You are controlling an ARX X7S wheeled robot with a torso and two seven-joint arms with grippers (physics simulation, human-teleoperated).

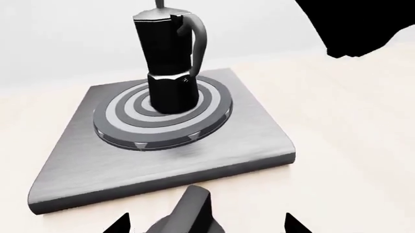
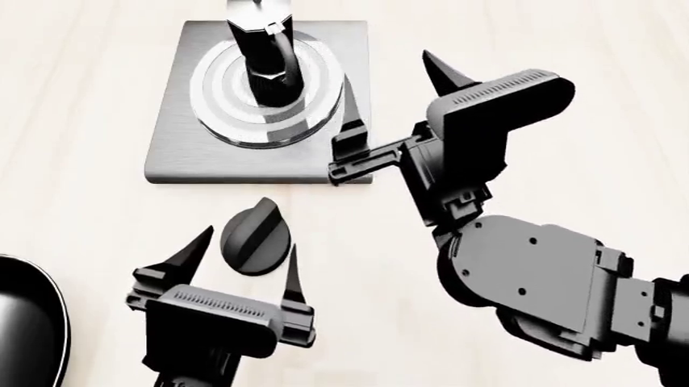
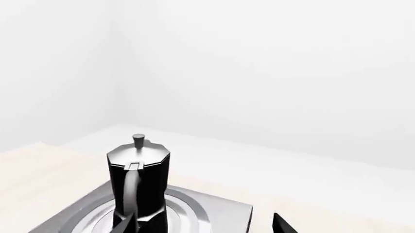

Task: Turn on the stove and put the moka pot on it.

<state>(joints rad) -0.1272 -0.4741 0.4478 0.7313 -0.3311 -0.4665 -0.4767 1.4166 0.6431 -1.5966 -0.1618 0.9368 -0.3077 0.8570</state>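
Head view: one moka pot (image 2: 264,56), black-bodied, upright on the one stove (image 2: 194,145) rings; one knob (image 2: 255,238) between the wide-spread left gripper (image 2: 245,260). Right gripper (image 2: 393,105) probably open, empty.

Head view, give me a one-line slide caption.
Black and silver faceted moka pot upright on grey square stove plate; left claw open around round black knob.

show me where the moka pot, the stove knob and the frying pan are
moka pot (image 1: 170,58), left wrist view, on its black upper body.
stove knob (image 2: 256,236), head view, on its ridged top.
frying pan (image 2: 24,322), head view, on its dark inner surface.
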